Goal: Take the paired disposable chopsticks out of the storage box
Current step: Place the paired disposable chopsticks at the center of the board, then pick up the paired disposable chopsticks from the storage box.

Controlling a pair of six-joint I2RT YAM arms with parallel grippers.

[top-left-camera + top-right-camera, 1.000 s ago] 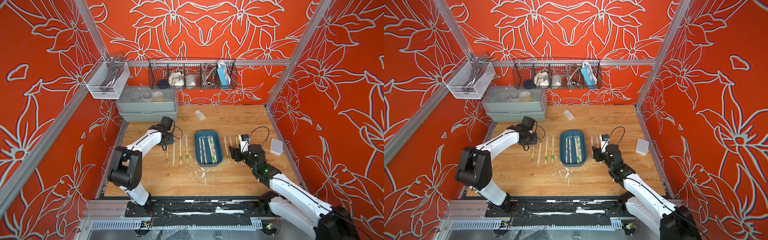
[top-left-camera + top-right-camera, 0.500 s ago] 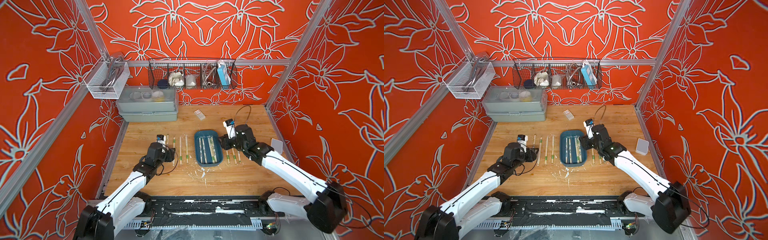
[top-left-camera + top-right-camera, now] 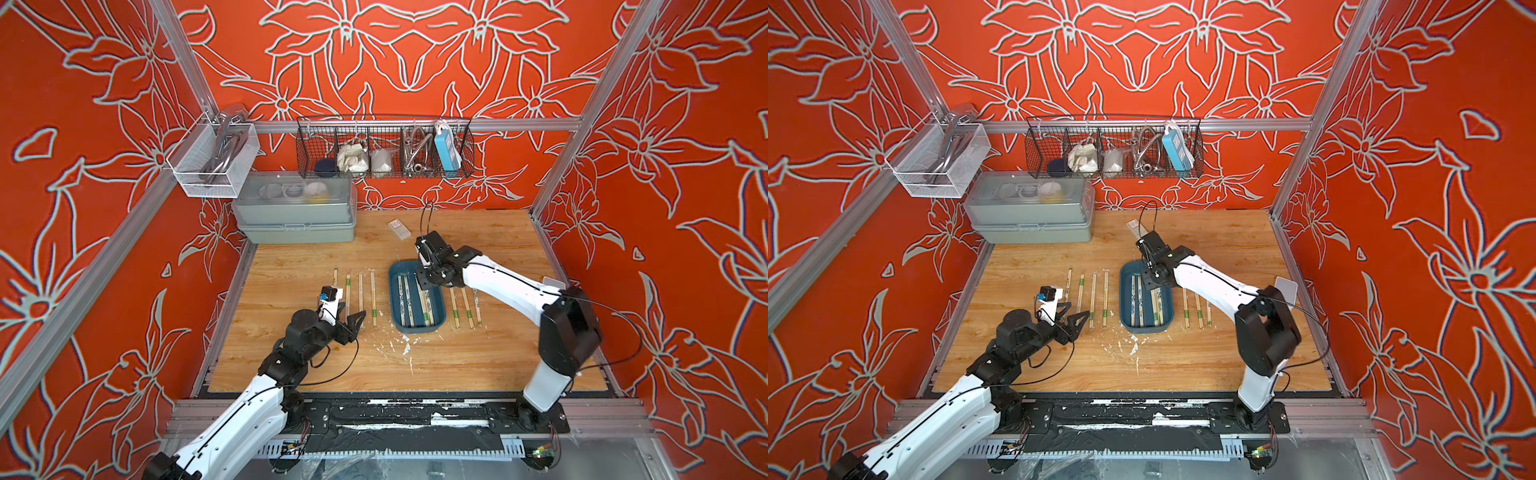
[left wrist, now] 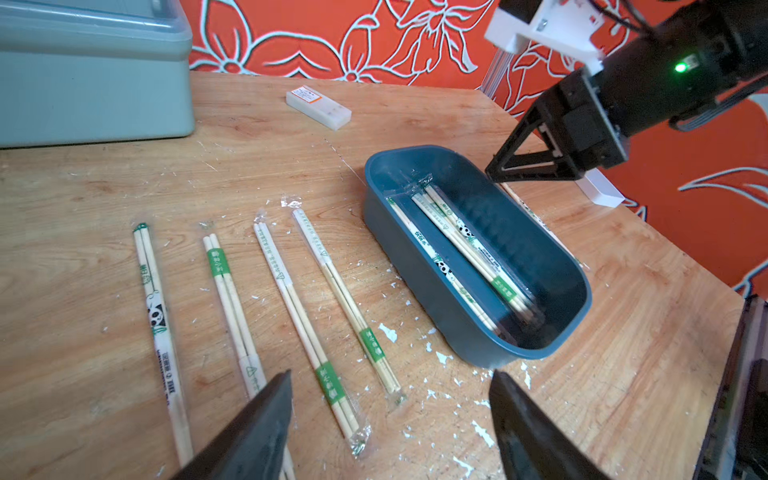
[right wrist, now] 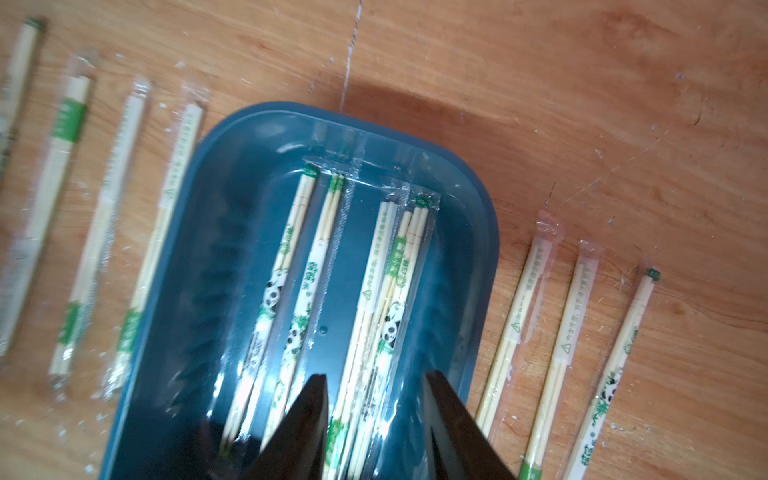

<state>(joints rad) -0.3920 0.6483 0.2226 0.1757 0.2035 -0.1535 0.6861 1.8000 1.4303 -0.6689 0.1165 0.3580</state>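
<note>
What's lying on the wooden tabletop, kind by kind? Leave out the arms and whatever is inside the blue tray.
Teal tray: 1
Wrapped chopstick pairs outside it: 7 (4 on one side, 3 on the other)
Grey lidded case: 1
Small white boxes: 2
Total: 11

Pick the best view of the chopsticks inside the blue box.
Right wrist view: it looks straight into the storage box, separating the chopsticks inside, though blurred. Left wrist view shows them obliquely, partly behind the wall; both top views, tiny.

chopsticks (image 3: 423, 300) in storage box (image 3: 415, 329), more flanking
</note>
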